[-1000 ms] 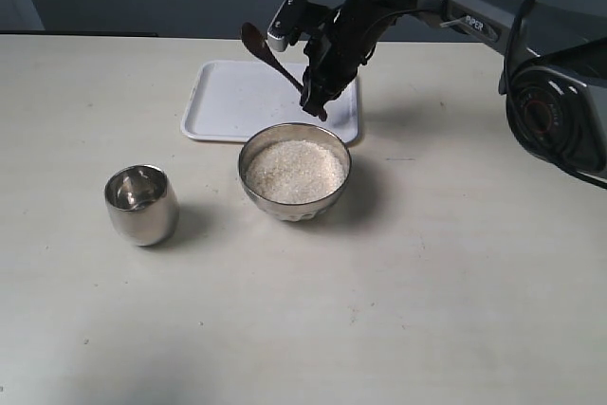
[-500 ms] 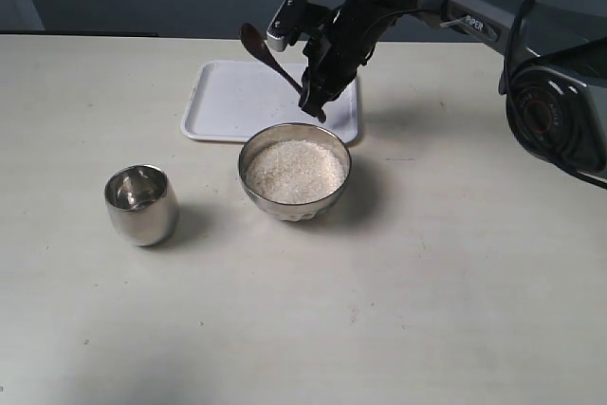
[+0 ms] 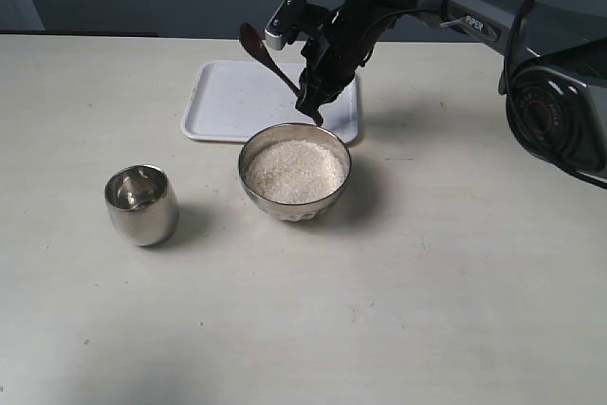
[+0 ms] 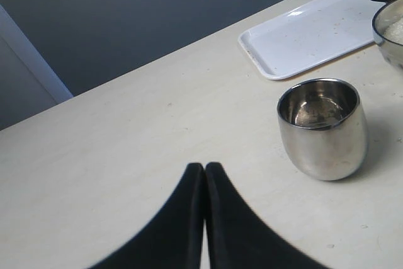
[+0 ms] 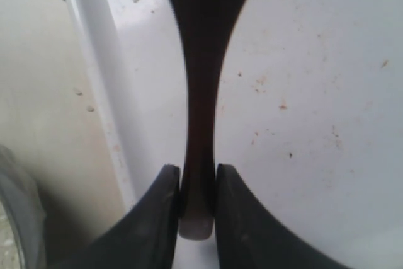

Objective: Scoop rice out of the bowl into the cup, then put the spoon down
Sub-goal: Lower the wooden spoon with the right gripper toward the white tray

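My left gripper [image 4: 204, 218] is closed, its two black fingers pressed flat together with nothing between them. It hangs over bare table [image 3: 427, 310], near the cup [image 3: 141, 204].

In the exterior view the cup stands upright at centre left. It is a small round-bellied steel tumbler, and its inside shows only reflections. It is well apart from the bowl [image 3: 254, 187].

The white tray [image 3: 228, 101] lies flat at upper centre, with a few small specks on it. Its near edge runs just behind the bowl's rim.

The bowl sits in the middle of the frame, wide and shiny. The rice [image 3: 295, 170], a pale, grainy, fairly level mass, fills it only partway.

The spoon [image 3: 275, 64] is in the air above the tray, slim and dark reddish-brown. It is tilted, with its oval head up and to the left and its handle slanting down to the right.

My right gripper [image 3: 311, 101] clamps the end of that handle, just above the bowl's far rim. My right arm comes in from the upper right.

The lower half of the frame and the right side are open tabletop.
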